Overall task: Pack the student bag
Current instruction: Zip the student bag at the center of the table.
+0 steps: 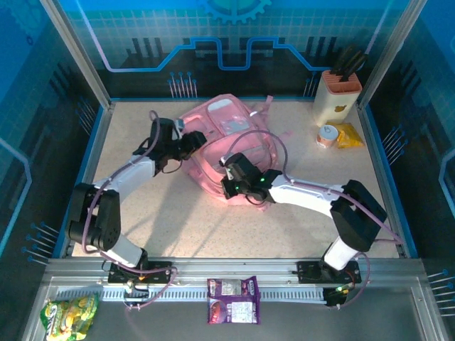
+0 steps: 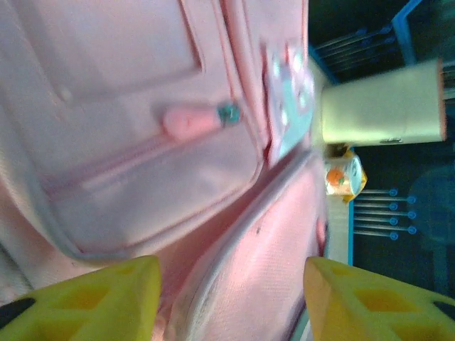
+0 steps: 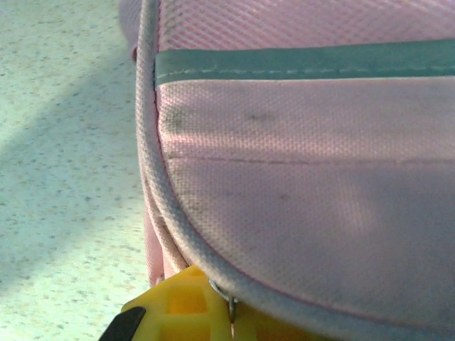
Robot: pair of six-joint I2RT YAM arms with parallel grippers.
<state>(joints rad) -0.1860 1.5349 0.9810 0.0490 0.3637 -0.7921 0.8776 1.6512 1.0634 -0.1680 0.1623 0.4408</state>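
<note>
a large pink student bag (image 1: 226,135) lies on its side toward the back middle of a speckled desk (image 1: 178,227), with a robot arm at either side of it. the left gripper (image 1: 192,145) is at the bag's left flank with its yellow fingers (image 2: 106,298) spread apart and nothing between them; its wrist camera looks along a front pocket with a pink zipper pull (image 2: 192,121). the right gripper (image 1: 229,181) is at the bag's near edge, closed, pressed up under the pale piping of the seam. a small metal ring (image 3: 226,298) sits right at its tip, though it is too close to tell whether the ring is pinched. the step in hand looks like getting the bag open so things can go in. to do it well, the left gripper should close on a firm fold of fabric beside the zipper line and brace the soft bag, while the right draws along the curve of the seam, not away from it, so the bag does not slide. a cream holder (image 1: 338,96) stands at the back right; a purple packet (image 1: 233,300) and a green packet (image 1: 70,316) lie on the near ledge.
</note>
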